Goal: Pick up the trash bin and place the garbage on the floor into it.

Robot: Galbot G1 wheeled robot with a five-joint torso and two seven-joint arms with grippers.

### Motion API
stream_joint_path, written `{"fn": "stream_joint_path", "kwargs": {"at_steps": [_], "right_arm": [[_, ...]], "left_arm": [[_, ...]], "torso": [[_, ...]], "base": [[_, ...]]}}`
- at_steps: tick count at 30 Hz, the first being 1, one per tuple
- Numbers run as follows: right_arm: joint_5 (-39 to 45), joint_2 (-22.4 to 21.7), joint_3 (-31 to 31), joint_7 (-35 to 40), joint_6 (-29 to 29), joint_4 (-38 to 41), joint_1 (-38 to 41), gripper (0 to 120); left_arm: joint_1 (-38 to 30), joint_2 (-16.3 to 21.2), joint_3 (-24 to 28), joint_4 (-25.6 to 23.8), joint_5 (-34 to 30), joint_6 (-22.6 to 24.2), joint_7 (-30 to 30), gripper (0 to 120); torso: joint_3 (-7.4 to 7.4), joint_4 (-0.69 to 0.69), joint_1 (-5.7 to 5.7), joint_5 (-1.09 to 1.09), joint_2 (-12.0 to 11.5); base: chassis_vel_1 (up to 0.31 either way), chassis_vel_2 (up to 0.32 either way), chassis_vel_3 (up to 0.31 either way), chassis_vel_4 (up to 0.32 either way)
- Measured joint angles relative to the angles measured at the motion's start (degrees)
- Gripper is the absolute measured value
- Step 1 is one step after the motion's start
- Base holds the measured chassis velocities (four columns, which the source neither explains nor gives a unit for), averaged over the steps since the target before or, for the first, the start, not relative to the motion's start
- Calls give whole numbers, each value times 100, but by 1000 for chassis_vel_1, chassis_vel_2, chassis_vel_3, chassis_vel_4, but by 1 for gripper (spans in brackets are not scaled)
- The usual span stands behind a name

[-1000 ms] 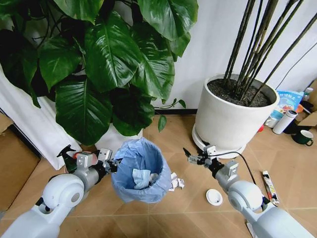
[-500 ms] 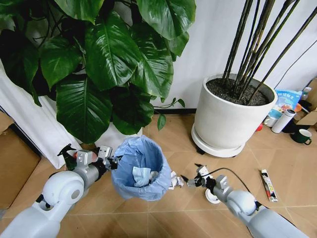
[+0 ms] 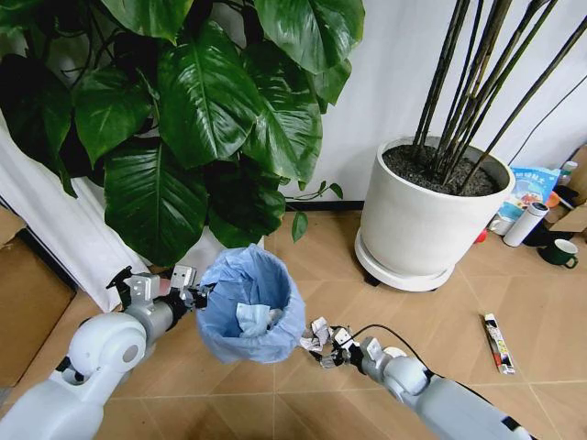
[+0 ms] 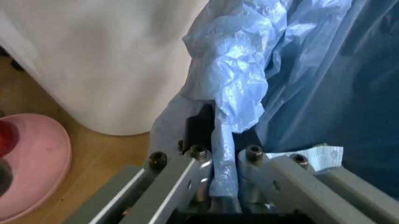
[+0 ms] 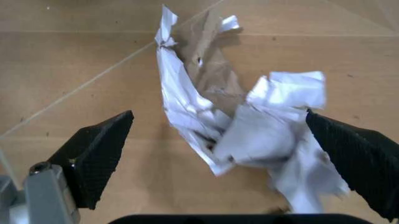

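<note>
With the left gripper (image 4: 224, 191) clamping the bin (image 3: 243, 307) rim, the right gripper (image 5: 218, 144), wide around paper (image 5: 249, 130), may pinch 1 loose flap only.

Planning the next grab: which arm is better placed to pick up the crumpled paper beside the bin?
Right: its open pincer straddles the crumpled paper on the floor. The left pincer is shut on the trash bin liner.

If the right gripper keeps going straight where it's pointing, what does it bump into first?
Most likely the crumpled paper: the open right gripper has it sitting between its fingers, with the floor right beneath.
</note>
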Motion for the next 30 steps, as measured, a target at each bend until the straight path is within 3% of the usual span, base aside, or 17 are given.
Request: {"fn": "stream_joint_path", "kwargs": {"at_steps": [8, 19, 23, 25, 27, 30], "right_arm": [[-1, 708, -186, -87, 155, -834, 413, 100], [19, 1138, -231, -186, 219, -1452, 623, 100], [20, 1188, -224, -187, 223, -1522, 639, 91], [16, 1232, -186, -182, 238, -1639, 643, 77], [10, 1240, -172, -180, 242, -1663, 640, 74], [-25, 1278, -128, -174, 272, -1744, 617, 59]], "left_arm": [[-18, 73, -169, 258, -111, 3, 207, 0], [-52, 114, -232, 380, -175, 19, 317, 0], [-69, 114, -207, 372, -177, 24, 315, 0], [-71, 108, -171, 345, -177, 30, 302, 0], [-67, 108, -165, 337, -176, 31, 300, 0], [-61, 105, -152, 318, -172, 34, 290, 0]], "torso": [[0, 2, 0, 0, 0], [0, 0, 0, 1, 0], [0, 0, 0, 0, 0], [0, -1, 0, 0, 0], [0, 0, 0, 0, 0], [0, 0, 0, 0, 0]], "base": [[0, 0, 0, 0], [0, 0, 0, 0], [0, 0, 0, 0], [0, 0, 0, 0], [0, 0, 0, 0], [0, 0, 0, 0]]}}
